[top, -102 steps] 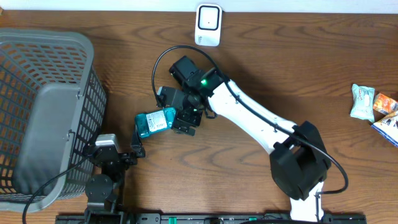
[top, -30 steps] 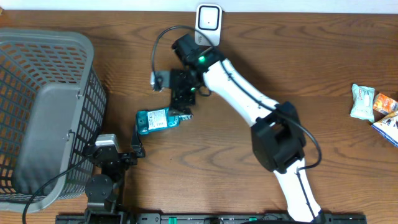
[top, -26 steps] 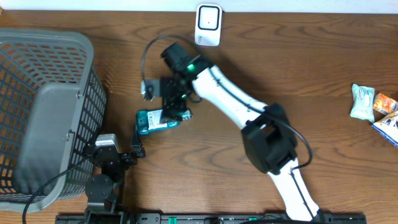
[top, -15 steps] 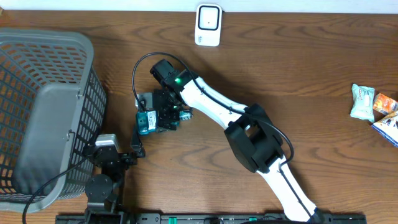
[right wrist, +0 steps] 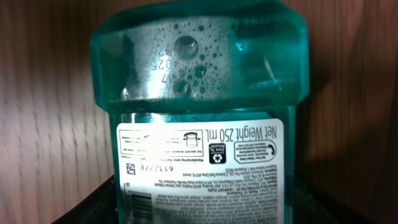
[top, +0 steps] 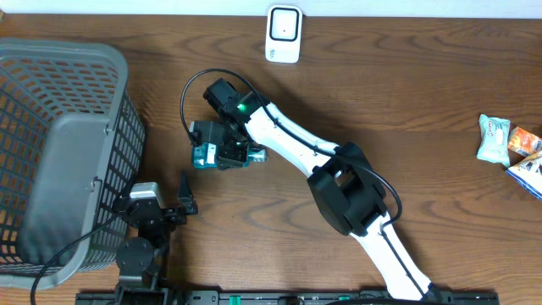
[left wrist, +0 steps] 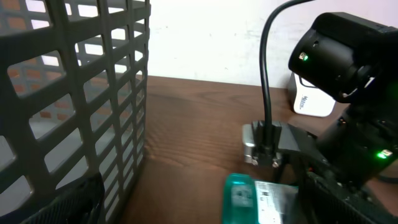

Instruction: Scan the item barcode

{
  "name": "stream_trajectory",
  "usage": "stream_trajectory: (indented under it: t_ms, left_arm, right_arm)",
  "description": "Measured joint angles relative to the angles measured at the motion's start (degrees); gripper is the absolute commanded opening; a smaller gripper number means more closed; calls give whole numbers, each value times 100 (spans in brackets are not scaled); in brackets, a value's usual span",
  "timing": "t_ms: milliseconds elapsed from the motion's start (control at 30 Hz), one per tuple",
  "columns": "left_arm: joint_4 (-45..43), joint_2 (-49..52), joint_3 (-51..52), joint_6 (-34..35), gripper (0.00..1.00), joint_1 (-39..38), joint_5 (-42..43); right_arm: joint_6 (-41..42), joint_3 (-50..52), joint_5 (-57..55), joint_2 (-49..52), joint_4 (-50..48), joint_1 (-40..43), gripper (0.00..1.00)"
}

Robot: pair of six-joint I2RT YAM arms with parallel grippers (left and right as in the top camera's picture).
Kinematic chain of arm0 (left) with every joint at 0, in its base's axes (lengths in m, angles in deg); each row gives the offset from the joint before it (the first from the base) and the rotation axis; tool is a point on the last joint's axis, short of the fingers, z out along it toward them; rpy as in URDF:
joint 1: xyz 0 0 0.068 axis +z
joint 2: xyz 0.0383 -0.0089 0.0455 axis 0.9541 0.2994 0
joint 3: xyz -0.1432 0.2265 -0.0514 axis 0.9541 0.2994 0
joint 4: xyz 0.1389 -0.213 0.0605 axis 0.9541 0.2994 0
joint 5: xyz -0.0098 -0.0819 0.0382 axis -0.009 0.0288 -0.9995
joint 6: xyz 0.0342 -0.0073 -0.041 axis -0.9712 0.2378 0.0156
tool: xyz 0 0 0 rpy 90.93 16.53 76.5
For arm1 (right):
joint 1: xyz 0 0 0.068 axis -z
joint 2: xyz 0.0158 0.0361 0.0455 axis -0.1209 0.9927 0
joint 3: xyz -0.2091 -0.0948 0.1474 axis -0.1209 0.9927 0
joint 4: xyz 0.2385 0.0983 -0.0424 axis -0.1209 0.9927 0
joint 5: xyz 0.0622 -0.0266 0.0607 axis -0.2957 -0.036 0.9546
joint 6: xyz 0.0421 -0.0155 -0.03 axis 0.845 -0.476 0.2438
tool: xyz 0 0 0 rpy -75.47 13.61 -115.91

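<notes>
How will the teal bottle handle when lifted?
The bottle is likely rigid: its clear walls hold shape. Probably hefty for its size: liquid with bubbles shows inside, and may slosh. Smooth plastic and glossy label could slip in the jaws.

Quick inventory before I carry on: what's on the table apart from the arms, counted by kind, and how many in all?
teal bottle: 1
scanner: 1
basket: 1
snack packets: 3, at the right edge, partly cut off
Total: 6
</notes>
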Motion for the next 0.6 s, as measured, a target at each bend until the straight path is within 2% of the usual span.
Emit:
stream_trajectory:
  t_ms: [67, 133, 267, 467, 600]
  left_arm:
    - [-2, 0, 0, 0, 100, 0, 0]
    - [-2, -2, 0, 0, 100, 0, 0]
    - [-2, 0, 0, 0, 100, 0, 0]
    - [-2, 0, 0, 0, 100, 0, 0]
    - [-2, 0, 0, 0, 100, 0, 0]
  right_arm:
    - [7, -17, -282, -28, 273, 7, 55]
    - [7, -37, -483, -50, 518, 33, 54]
    - [90, -61, -946, -85, 1099, 157, 44]
    - [402, -48, -1552, -98, 2306, 789, 45]
    - [586, -33, -1495, -98, 2420, 1283, 51]
